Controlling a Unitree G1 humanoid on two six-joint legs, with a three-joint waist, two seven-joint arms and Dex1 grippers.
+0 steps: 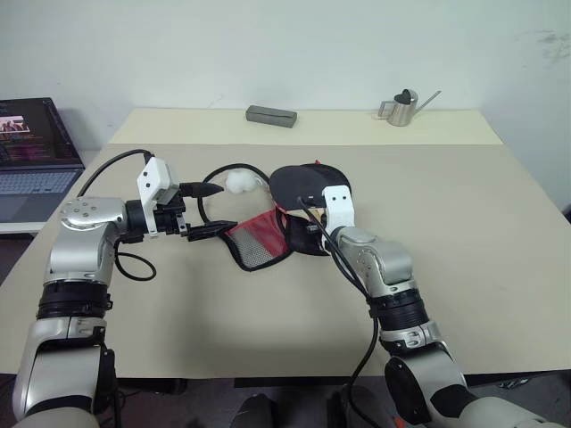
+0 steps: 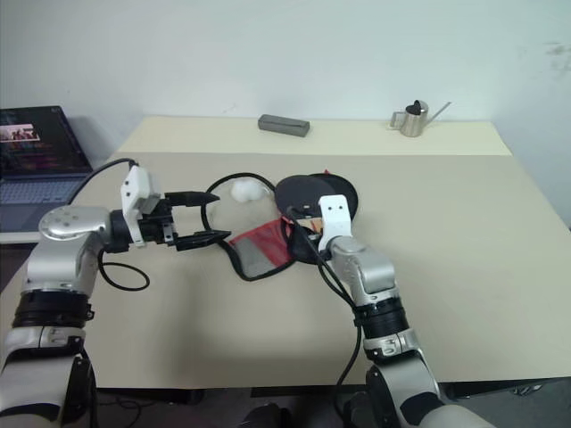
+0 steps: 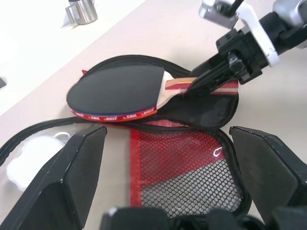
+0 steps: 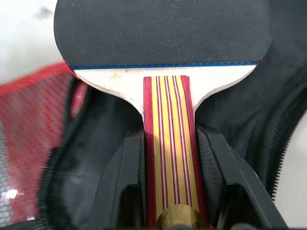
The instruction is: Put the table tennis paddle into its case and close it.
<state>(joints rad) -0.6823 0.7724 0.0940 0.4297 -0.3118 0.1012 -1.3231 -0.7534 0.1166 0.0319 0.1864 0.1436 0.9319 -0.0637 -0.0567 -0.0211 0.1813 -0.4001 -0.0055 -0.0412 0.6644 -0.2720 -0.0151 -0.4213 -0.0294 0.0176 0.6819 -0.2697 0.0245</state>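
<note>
The case (image 1: 259,241) lies unzipped in the middle of the table, its red mesh flap (image 3: 182,167) folded toward my left arm and its white pom-pom (image 1: 239,182) beside it. The table tennis paddle (image 1: 299,183) rests on the open black half of the case (image 3: 211,108), dark head pointing away from me. My right gripper (image 4: 170,184) is shut on the paddle's striped wooden handle (image 4: 169,139), one finger on each side. My left gripper (image 1: 207,210) stands open at the flap's left edge, holding nothing, and its lower fingertip (image 1: 219,229) is close to the zip edge.
At the table's far edge lie a grey rectangular block (image 1: 270,116) and a small metal watering can (image 1: 401,109). An open laptop (image 1: 36,156) sits on a separate surface to the left. Bare tabletop (image 1: 464,232) stretches to the right and in front of the case.
</note>
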